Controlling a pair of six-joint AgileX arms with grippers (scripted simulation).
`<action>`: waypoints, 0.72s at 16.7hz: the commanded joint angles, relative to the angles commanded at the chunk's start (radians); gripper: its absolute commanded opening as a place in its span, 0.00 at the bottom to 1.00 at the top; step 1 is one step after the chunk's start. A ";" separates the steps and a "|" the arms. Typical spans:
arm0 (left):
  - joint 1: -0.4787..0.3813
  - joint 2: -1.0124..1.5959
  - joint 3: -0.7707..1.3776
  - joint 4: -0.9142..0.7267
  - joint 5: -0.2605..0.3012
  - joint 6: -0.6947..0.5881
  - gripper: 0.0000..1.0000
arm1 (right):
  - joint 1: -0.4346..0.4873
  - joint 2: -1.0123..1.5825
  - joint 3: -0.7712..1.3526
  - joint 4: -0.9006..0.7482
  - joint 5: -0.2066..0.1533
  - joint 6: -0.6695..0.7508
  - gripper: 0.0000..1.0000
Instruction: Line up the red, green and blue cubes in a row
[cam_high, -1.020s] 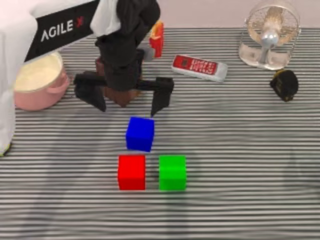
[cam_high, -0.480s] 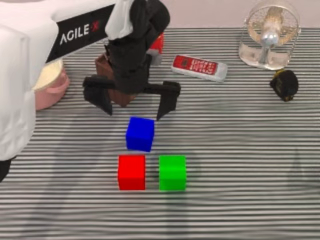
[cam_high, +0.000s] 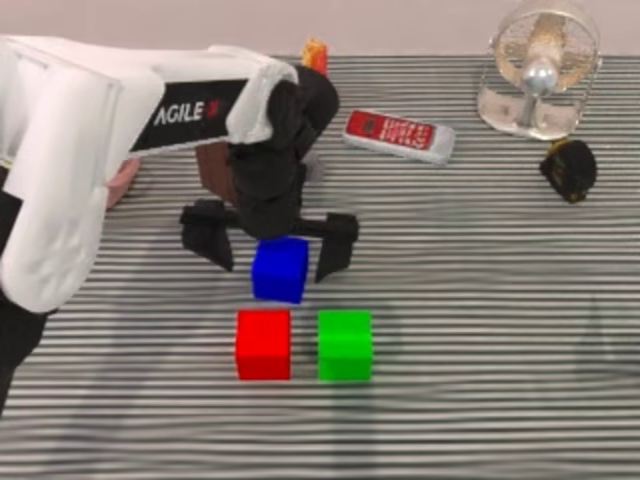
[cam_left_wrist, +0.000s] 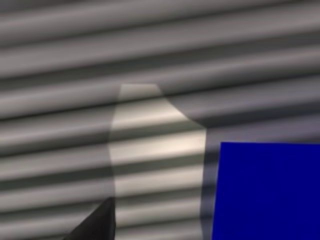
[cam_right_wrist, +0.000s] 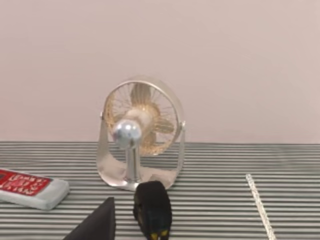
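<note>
Top view first: left claw (cam_high: 272, 247) sits wide open right over the blue cube (cam_high: 280, 268), one finger well out to the cube's left, other finger just beside its right face; nothing gripped yet. Blue cube lies just behind the red cube (cam_high: 264, 343) and green cube (cam_high: 345, 344), which sit side by side near the desk's (cam_high: 500, 330) middle w/ a narrow gap between them; so two are in a row already, blue is the odd one out, by my read. Left wrist view: blue cube (cam_left_wrist: 265, 192) fills one corner, striped desk beside it, a dark fingertip (cam_left_wrist: 95, 225) poking in at the edge; claw looks off-centre to the cube, more room on one side than the other.

Step in hand, as I judge it: get hold of blue and set it at one end of the row. To do it well: centre the claw over the cube before closing, so one finger doesn't shove it sideways; come down square to its faces; close gently on flat sides; lift clear so it doesn't clip red or green, both near; then set down level w/ their line, similar gap.

Right claw (cam_right_wrist: 92, 222) is parked off to the right, looking at a small metal fan (cam_right_wrist: 141, 132), a black tape measure (cam_right_wrist: 152, 207) and a red-and-white bar (cam_right_wrist: 30, 187); can't tell how far open it is.
</note>
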 joint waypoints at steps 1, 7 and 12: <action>0.000 0.005 -0.006 0.008 0.000 0.000 1.00 | 0.000 0.000 0.000 0.000 0.000 0.000 1.00; 0.000 0.005 -0.006 0.008 0.000 0.000 0.77 | 0.000 0.000 0.000 0.000 0.000 0.000 1.00; 0.000 0.005 -0.006 0.008 0.000 0.000 0.40 | 0.000 0.000 0.000 0.000 0.000 0.000 1.00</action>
